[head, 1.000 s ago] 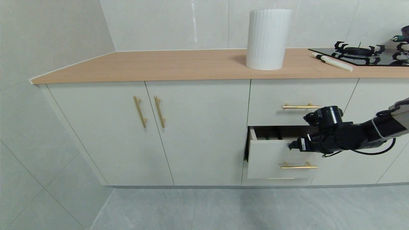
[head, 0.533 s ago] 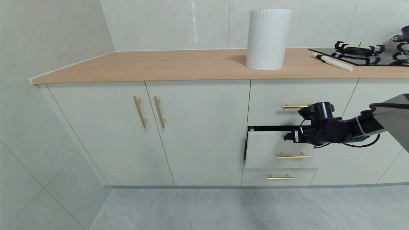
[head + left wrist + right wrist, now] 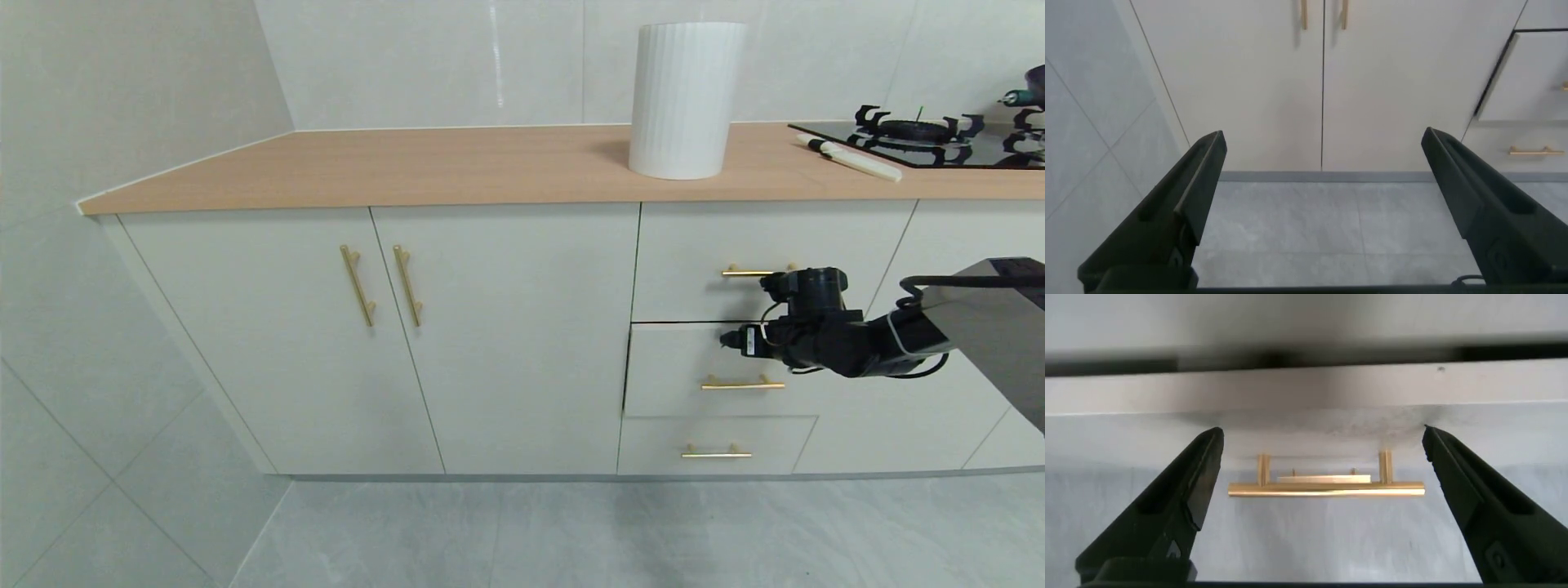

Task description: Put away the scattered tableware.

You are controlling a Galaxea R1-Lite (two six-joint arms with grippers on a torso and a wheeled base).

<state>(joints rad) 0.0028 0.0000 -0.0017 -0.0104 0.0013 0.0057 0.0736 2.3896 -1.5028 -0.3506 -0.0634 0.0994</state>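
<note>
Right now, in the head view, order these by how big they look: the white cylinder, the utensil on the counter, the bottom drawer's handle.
1. Cylinder, by far.
2. Utensil, longer and thicker than the handle.
3. Bottom handle.
The last two sit at different depths, so this ranks only how they look.

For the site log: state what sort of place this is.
A kitchen, most likely: a wooden countertop over cabinet doors and drawers, with a gas hob at one end.
</note>
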